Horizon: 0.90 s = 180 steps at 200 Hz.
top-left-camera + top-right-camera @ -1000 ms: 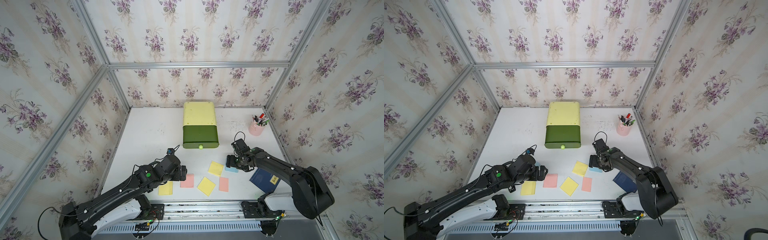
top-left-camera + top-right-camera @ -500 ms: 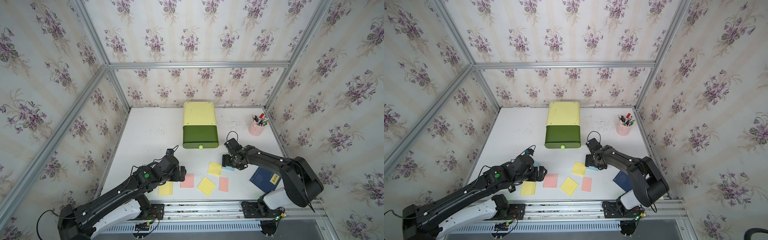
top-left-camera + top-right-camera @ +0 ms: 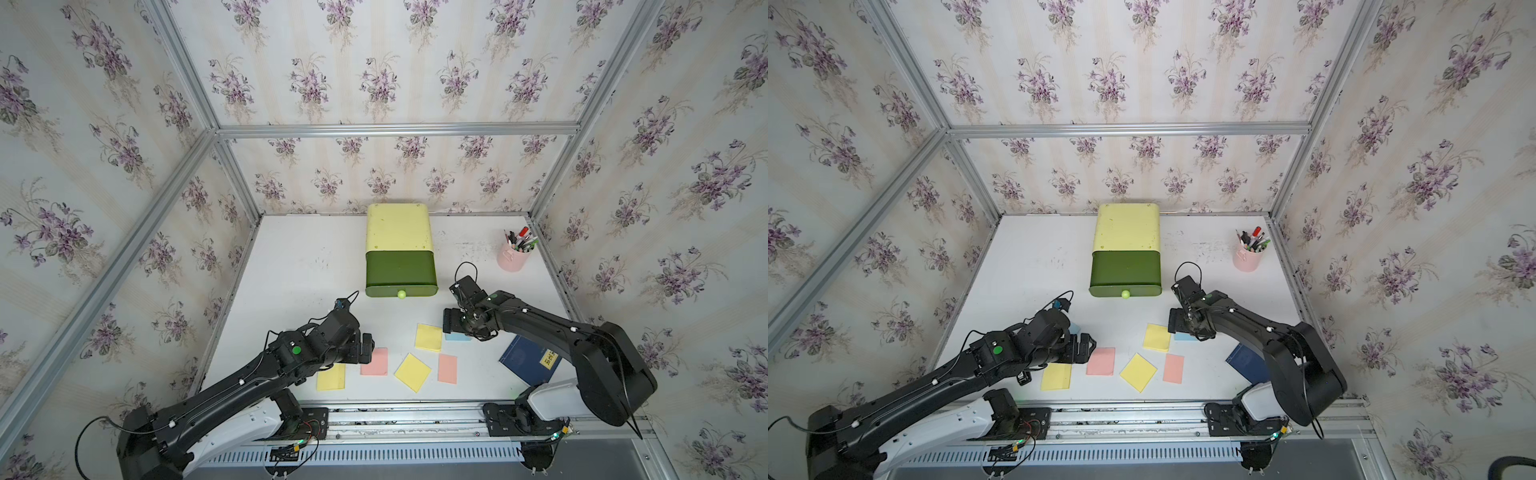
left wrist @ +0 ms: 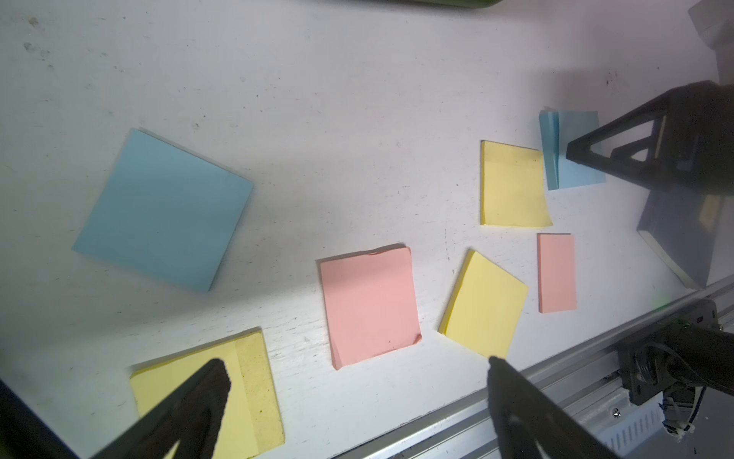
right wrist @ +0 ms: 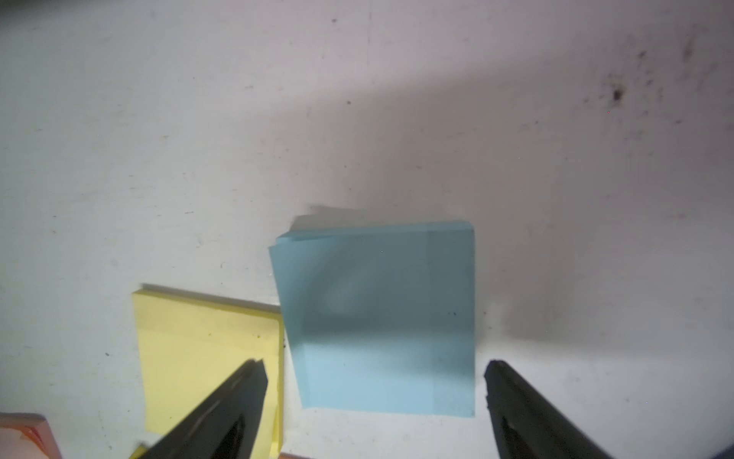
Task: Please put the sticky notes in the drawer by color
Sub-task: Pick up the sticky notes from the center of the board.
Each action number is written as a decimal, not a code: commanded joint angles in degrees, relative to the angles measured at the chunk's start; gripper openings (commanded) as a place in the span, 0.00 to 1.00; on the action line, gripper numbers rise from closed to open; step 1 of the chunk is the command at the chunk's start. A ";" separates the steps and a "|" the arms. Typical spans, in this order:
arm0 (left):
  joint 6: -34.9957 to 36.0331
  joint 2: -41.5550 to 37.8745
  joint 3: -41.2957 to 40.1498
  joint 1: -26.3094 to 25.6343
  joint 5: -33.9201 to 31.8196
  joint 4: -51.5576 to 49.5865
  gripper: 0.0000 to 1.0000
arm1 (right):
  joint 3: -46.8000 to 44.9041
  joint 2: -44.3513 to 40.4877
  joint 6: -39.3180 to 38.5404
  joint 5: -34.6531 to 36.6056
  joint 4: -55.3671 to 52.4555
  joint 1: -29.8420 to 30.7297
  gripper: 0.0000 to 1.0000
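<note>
Well in front of the drawer point(image 3: 401, 274), yellow, pink and blue sticky notes point(image 3: 412, 372) lie flat. The left gripper point(image 4: 355, 365) hangs wide apart over them. Nearer the drawer, the right gripper point(image 5: 374, 367) spreads wide astride a blue note point(image 5: 381, 318).
</note>
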 commanded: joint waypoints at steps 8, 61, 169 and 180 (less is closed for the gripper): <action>1.07 0.26 0.56 0.04 0.64 0.92 1.00 | 0.69 3.27 -0.89 1.38 0.51 0.09 0.89; 1.38 -0.64 0.47 0.04 1.06 1.36 1.00 | -0.32 8.49 -1.71 6.21 -1.06 0.03 0.85; 4.35 0.85 2.87 0.10 2.46 1.17 1.00 | 3.66 2.33 -4.76 3.87 -3.89 0.03 0.72; 4.64 1.11 3.28 0.12 2.23 0.88 1.00 | 5.02 1.02 -4.96 4.06 -5.54 -0.06 0.72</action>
